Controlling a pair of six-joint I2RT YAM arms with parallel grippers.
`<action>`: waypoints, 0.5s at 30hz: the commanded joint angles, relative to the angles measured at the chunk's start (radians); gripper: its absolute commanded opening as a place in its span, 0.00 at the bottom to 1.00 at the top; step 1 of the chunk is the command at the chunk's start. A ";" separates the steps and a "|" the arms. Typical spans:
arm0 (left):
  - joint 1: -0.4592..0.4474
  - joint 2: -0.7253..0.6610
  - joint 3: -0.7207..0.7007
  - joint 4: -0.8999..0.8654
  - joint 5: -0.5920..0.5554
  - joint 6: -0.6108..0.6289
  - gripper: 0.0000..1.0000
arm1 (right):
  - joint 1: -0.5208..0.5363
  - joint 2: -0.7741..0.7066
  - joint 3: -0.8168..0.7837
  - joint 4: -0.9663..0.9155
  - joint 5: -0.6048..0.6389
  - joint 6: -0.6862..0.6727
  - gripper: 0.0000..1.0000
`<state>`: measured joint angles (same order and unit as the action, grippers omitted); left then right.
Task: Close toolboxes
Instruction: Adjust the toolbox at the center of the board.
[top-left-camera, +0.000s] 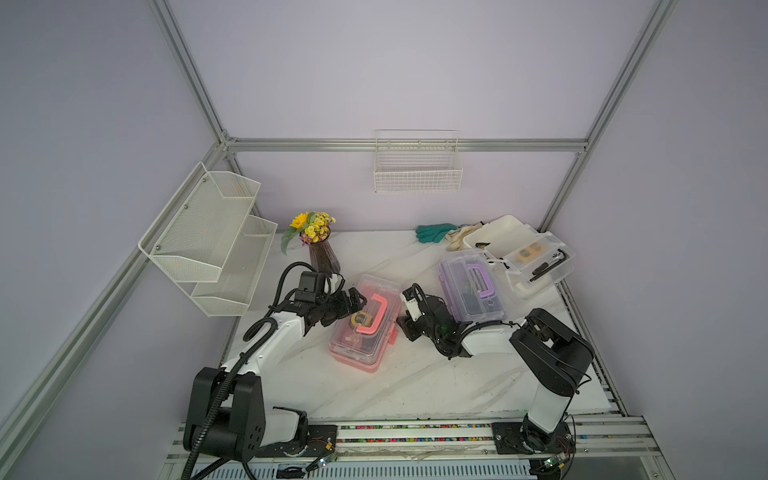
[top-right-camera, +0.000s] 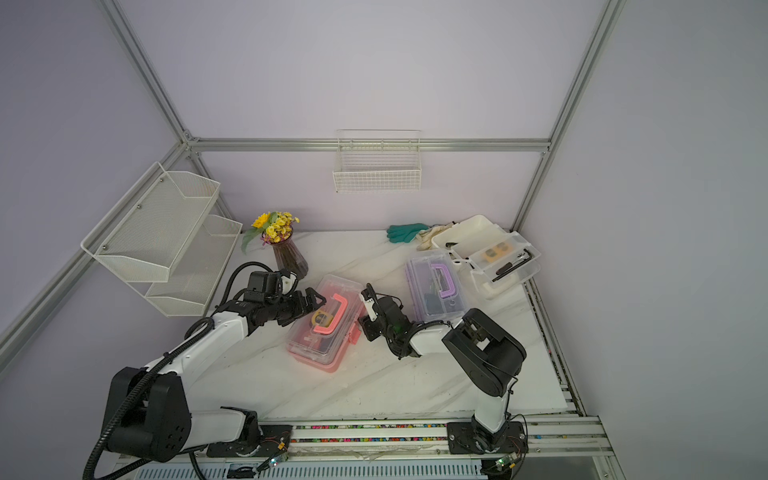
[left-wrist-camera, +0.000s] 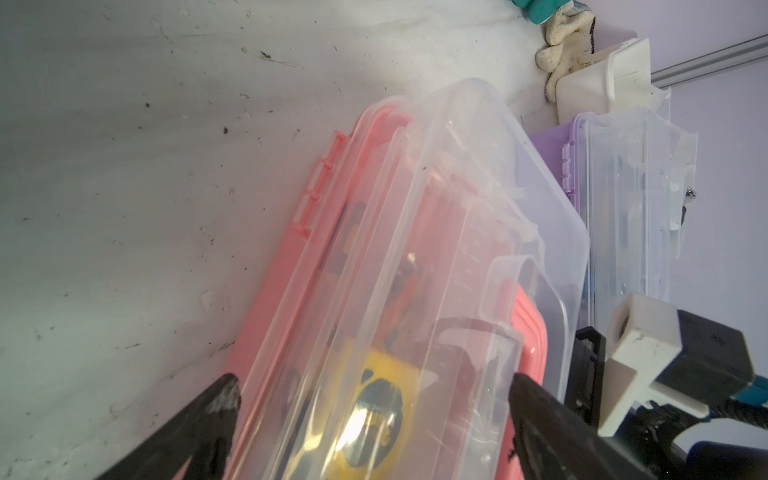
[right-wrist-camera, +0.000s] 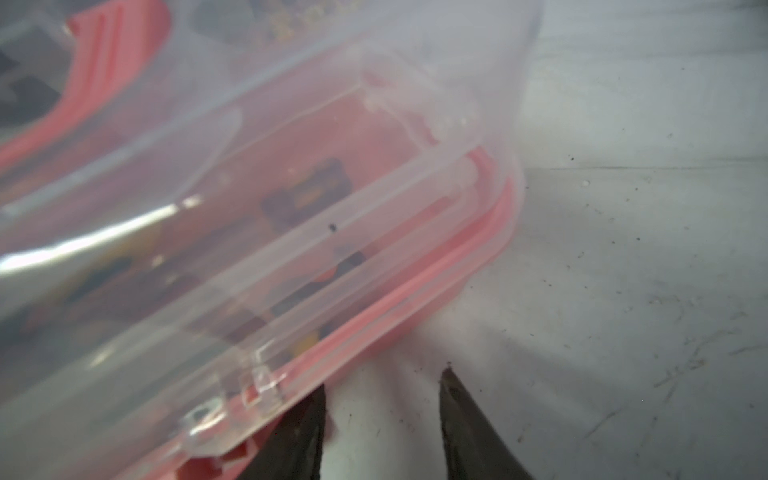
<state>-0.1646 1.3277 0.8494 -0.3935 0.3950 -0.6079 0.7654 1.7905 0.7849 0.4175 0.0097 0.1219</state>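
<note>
Pink plastic makes up the base of the pink toolbox (top-left-camera: 365, 328), which lies mid-table with its clear lid down and its pink handle (top-left-camera: 372, 313) folded on top. A thin, glossy shell like this should be light, slightly springy and slippery. It will probably skate on the smooth table if pushed from one side only, so bracing one side while pressing the other looks wise. The best purchase, I judge, is the lid's rim and the pink latch (top-left-camera: 392, 332) on the right side, which seems to stick out unfastened.

The left gripper (left-wrist-camera: 374, 390) sits at the box's left side, fingers spread wide and straddling the lid; whether they touch it I cannot tell. The right gripper (right-wrist-camera: 382, 382) is low at the right side beside the latch, fingers partly apart with only bare table between them.

The purple toolbox (top-left-camera: 471, 291) stands just right and farther back, lid down. The white toolbox (top-left-camera: 494, 232) is in the far right corner, open, with a clear part holding black tools tilted across it.

The white marble-look tabletop (top-left-camera: 415, 386) is flat, scuffed and gritty. A vase of yellow flowers (top-left-camera: 320, 245) stands far left, and a green glove (top-left-camera: 434, 232) lies at the far edge. A wire basket (top-left-camera: 417, 170) hangs on the far lilac wall and a mesh shelf (top-left-camera: 208, 237) on the left wall.
</note>
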 joint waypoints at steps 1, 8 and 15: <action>0.007 0.013 0.073 -0.010 -0.005 0.039 1.00 | -0.003 -0.057 -0.077 0.049 -0.009 -0.029 0.57; 0.010 0.042 0.075 -0.028 -0.024 0.065 1.00 | -0.002 -0.083 -0.198 0.154 -0.090 -0.041 0.74; 0.010 0.041 0.053 -0.028 -0.044 0.068 1.00 | 0.025 -0.053 -0.306 0.433 -0.178 -0.201 0.74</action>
<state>-0.1638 1.3682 0.8688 -0.4099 0.3851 -0.5777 0.7818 1.7275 0.5003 0.6704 -0.1158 0.0143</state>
